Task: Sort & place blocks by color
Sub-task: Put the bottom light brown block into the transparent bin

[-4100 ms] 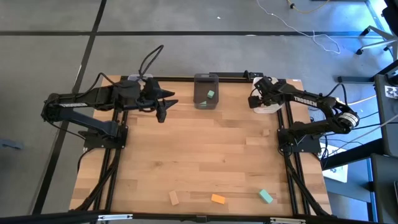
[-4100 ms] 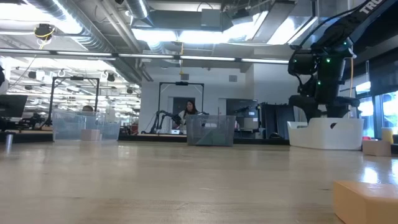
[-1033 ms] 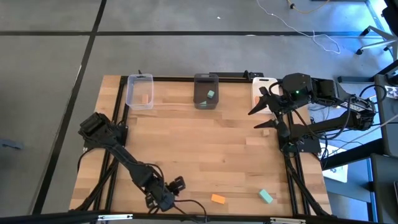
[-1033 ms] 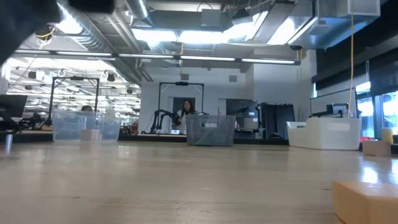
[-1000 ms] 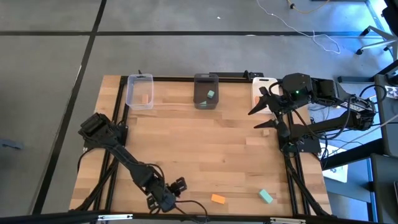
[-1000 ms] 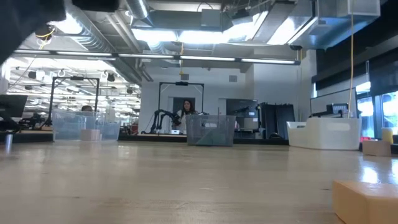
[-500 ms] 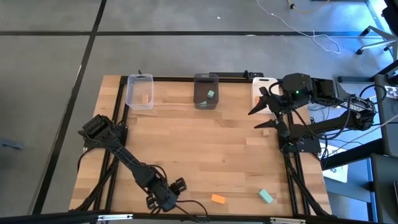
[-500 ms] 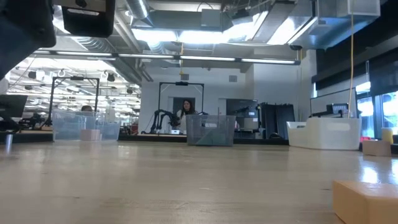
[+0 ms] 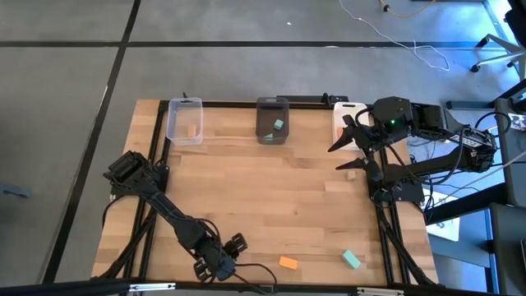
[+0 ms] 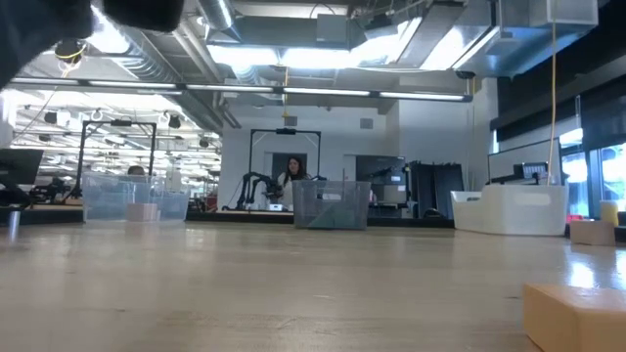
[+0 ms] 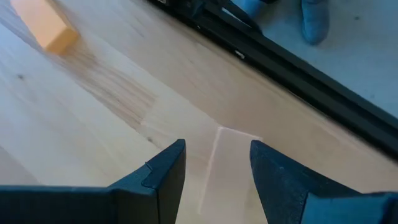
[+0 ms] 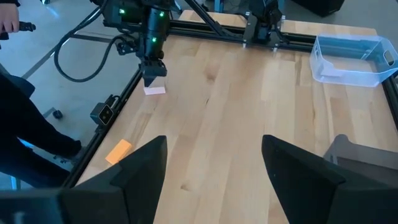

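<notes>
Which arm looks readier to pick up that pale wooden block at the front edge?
Left. Its open pincer hangs right over the tan block, fingers either side. The right pincer waits far off by the bins.

The table is pale wood in glued strips, smooth with a soft sheen and visible grain; its black frame looks like matt metal. The left bin is clear glossy plastic, the middle bin smoky translucent plastic, the right bin opaque white plastic. The tan block is bare matt wood close to the table's tone. The orange block and teal block look smooth and matt. The left fingers are dark matt plastic. The floor is dull grey, concrete-like
</notes>
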Motion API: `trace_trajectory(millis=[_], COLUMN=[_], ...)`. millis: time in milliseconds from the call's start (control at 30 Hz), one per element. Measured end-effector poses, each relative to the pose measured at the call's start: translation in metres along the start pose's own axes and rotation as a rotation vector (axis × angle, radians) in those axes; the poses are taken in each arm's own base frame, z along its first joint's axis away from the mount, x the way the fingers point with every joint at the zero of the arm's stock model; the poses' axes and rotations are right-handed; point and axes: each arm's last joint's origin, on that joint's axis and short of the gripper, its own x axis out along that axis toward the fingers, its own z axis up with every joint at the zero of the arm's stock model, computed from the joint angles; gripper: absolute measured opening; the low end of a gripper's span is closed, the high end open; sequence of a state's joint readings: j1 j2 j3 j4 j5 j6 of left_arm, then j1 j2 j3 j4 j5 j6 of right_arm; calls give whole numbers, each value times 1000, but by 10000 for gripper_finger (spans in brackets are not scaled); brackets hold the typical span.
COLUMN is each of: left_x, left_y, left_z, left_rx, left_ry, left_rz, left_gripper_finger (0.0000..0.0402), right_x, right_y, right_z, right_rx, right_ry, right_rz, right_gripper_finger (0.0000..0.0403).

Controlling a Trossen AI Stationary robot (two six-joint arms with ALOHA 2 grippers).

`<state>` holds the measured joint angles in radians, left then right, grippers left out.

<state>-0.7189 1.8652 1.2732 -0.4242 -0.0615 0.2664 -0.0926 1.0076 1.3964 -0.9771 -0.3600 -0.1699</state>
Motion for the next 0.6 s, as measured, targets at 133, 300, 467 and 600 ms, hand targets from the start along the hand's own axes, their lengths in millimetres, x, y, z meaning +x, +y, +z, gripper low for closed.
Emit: trace_trajectory(millis=[133,300,467,600], left_x=[-1,0,1,1], left_y=[-7,-11,-3,0], left_z=[-2,-5,-7,-7], left_rx=[-19,30,14,7], left_ry=[31,67,72,73], left_rz=[-50,-8,8,8], left_gripper_finger=[170,170,170,170], right_x=[0,0,0,0], right_y=[0,0,0,0], right_z=[0,0,0,0], right_rx=[-22,-48,-48,-46], right_ry=[0,0,0,0], right_rz=[0,0,0,0], right_gripper_finger=[263,263,263,263])
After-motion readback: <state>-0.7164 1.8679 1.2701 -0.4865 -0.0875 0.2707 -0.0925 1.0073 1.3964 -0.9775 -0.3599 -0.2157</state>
